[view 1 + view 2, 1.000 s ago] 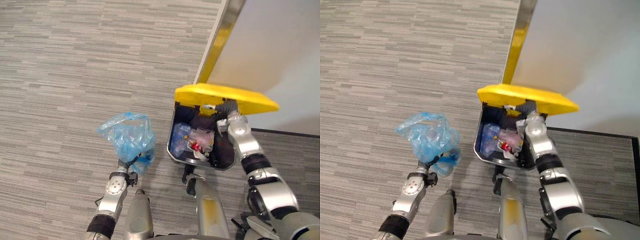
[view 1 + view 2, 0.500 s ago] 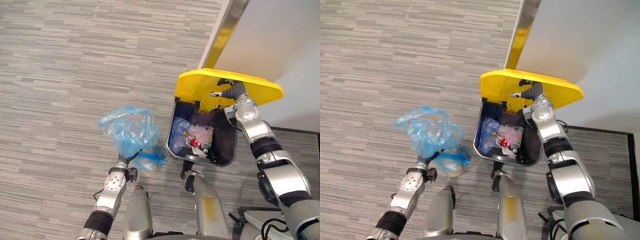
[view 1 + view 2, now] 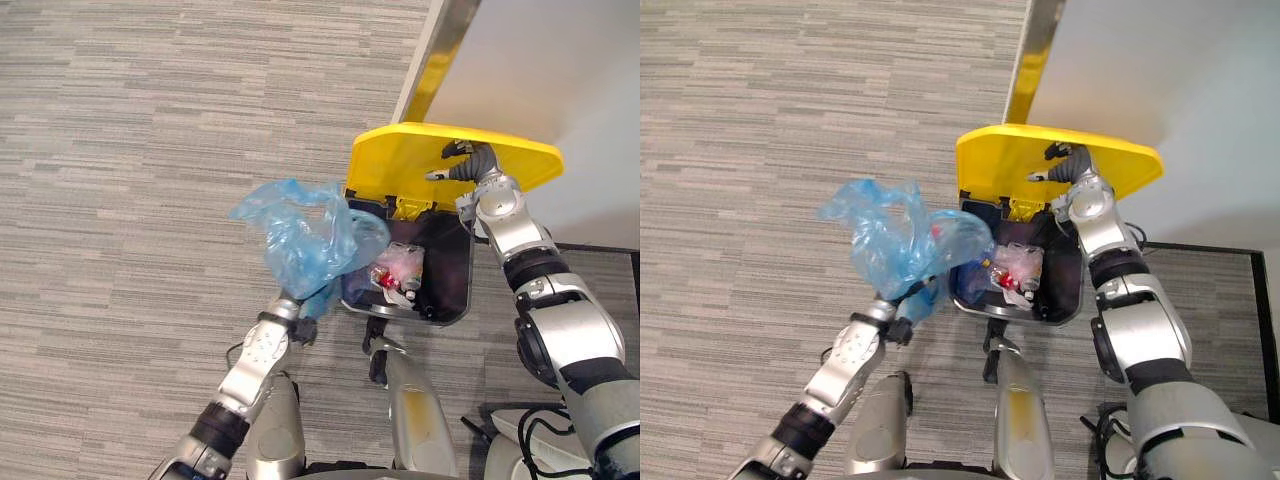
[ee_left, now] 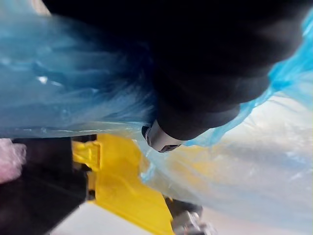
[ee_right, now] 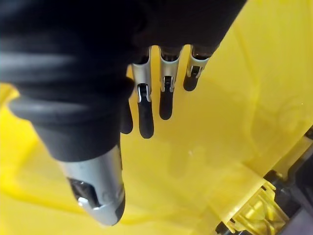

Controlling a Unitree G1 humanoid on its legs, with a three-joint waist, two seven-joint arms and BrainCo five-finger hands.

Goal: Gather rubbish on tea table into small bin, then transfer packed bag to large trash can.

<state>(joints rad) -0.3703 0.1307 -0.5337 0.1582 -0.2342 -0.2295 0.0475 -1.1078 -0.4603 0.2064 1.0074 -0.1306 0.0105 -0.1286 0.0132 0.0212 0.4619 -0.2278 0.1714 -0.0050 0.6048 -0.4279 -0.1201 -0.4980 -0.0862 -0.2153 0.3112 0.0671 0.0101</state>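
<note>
At the left rim of the one large trash can (image 3: 458, 285), our left hand (image 3: 292, 322) grips the single blue rubbish bag (image 3: 305, 235), fingers curled round its neck, while our right hand (image 3: 468, 167) props the yellow lid (image 3: 395, 175) up with straight fingers (image 5: 145, 110). We judge this the transfer step: next, bring the bag over the opening and release.

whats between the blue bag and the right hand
Between blue bag and right hand: the open large trash can with rubbish inside, and part of its yellow lid, in the left eye view.
</note>
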